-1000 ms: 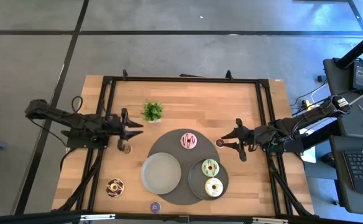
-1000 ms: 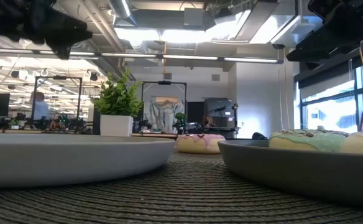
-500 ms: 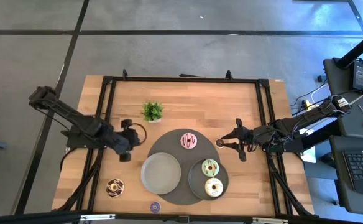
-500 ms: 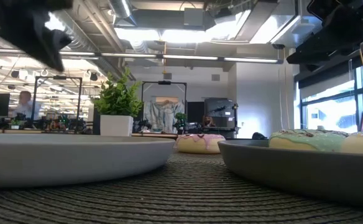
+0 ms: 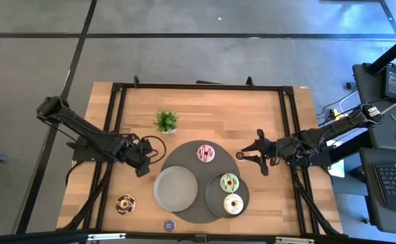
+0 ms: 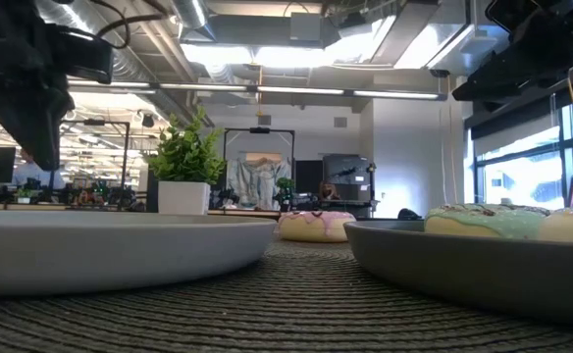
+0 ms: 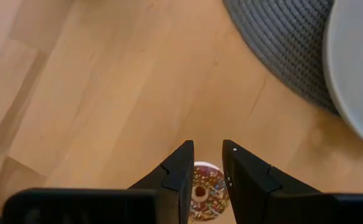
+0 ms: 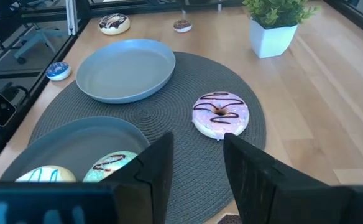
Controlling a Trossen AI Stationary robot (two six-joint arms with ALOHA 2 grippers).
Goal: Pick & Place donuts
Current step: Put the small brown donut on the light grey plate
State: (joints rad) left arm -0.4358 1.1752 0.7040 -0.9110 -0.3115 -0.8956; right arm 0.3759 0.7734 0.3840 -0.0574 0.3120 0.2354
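My left gripper point(image 5: 142, 165) points down over the tiny brown donut point(image 7: 200, 191), which lies on the wood and shows through the narrow gap of its open fingers point(image 7: 207, 144). In the low view the left gripper point(image 6: 31, 147) hangs above table height. My right gripper point(image 5: 258, 157) waits open by the mat's right edge, next to the tiny dark donut point(image 5: 240, 156). The pink-striped donut point(image 5: 205, 153) lies on the mat ahead of the right gripper point(image 8: 197, 140). Green point(image 5: 229, 181) and cream point(image 5: 233, 203) donuts sit in the right plate. The chocolate-sprinkled donut point(image 5: 125, 203) and purple donut point(image 5: 169, 226) lie near the near edge.
An empty grey plate point(image 5: 175, 188) and the donut plate point(image 5: 213, 203) stand on a round woven mat point(image 5: 184, 157). A small potted plant point(image 5: 166, 120) stands on the wood beyond the left gripper. Black frame rails run along the table's left, right and far sides.
My left gripper has moved from beside the plant toward the near edge and tipped from level to pointing down over the tiny brown donut, with the arm's elbow raised. The right arm and all donuts have kept still.
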